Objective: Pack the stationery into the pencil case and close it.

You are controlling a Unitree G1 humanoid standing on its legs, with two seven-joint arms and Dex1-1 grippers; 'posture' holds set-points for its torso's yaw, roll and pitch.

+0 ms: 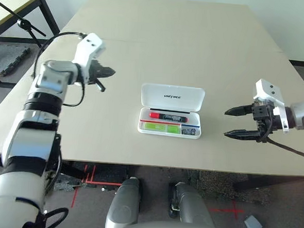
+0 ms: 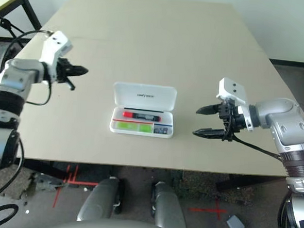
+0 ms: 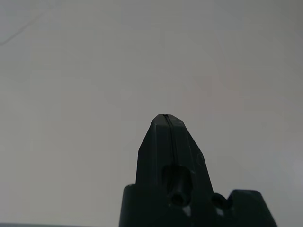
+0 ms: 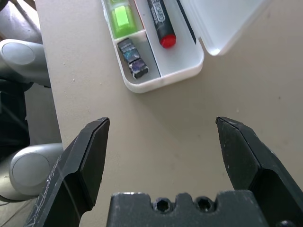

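**A:** Pencil case (image 1: 171, 111) sits open near the middle of the worktop (image 1: 197, 44), tray toward the robot, lid laid back flat behind it. What's in the tray?

**B:** Nearest the robot, the lime-green highlighter (image 1: 160, 127) in the front slot, with the small dark-and-silver clips (image 4: 133, 58) in the little compartment beside it. Behind them, past the red and blue stripes, the black marker with the red cap (image 1: 168, 116). By the look of it, packing is finished and only closing is left.

**A:** So how should the lid be closed?

**B:** I'd get a fingertip under the lid's far edge, swing it forward over the hinge, then press down along the front until it seats. The case is light, so steadying it from one side would stop it sliding.

**A:** And the tools?

**B:** Right tool (image 1: 239, 122) hovers just right of the case, spread wide, holding nothing and touching nothing. Farther back on the other side, the left tool (image 1: 103, 76) is clenched tight and empty, hanging above the worktop well apart from the lid.
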